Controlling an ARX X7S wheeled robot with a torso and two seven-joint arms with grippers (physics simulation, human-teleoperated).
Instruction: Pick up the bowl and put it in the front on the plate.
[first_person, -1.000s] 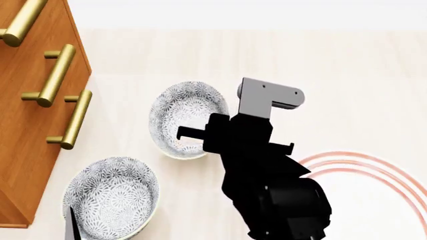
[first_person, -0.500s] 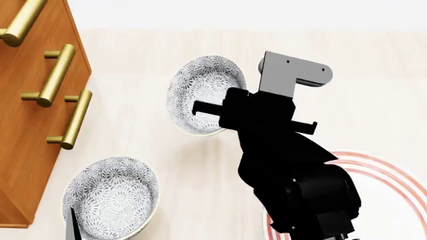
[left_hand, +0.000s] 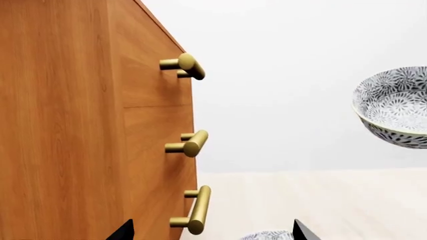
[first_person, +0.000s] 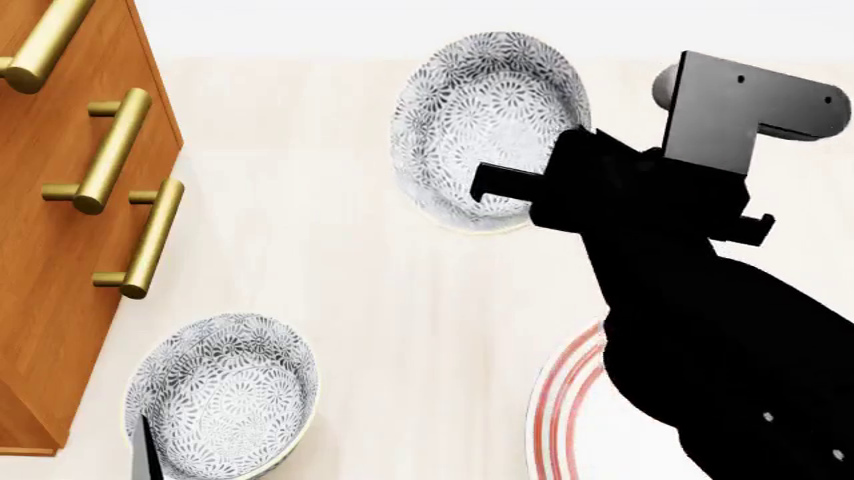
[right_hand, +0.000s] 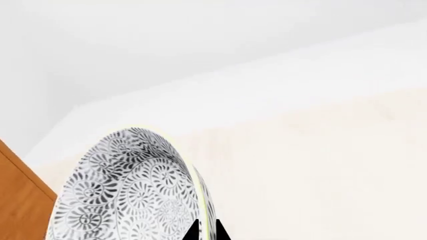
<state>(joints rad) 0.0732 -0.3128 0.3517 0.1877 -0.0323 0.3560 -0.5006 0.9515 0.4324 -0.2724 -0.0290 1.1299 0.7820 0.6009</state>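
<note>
Aloft, right jaws clamping bowl (first_person: 483, 125) rim, plate (first_person: 567, 400) edge below, left jaws unclear

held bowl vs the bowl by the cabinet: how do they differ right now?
The held bowl is pinched at its rim by the right gripper; the bowl by the cabinet is ungripped. The held bowl hangs above the tabletop in the left wrist view; the other rests on it. Both share the grey floral pattern and look alike in shape.
</note>
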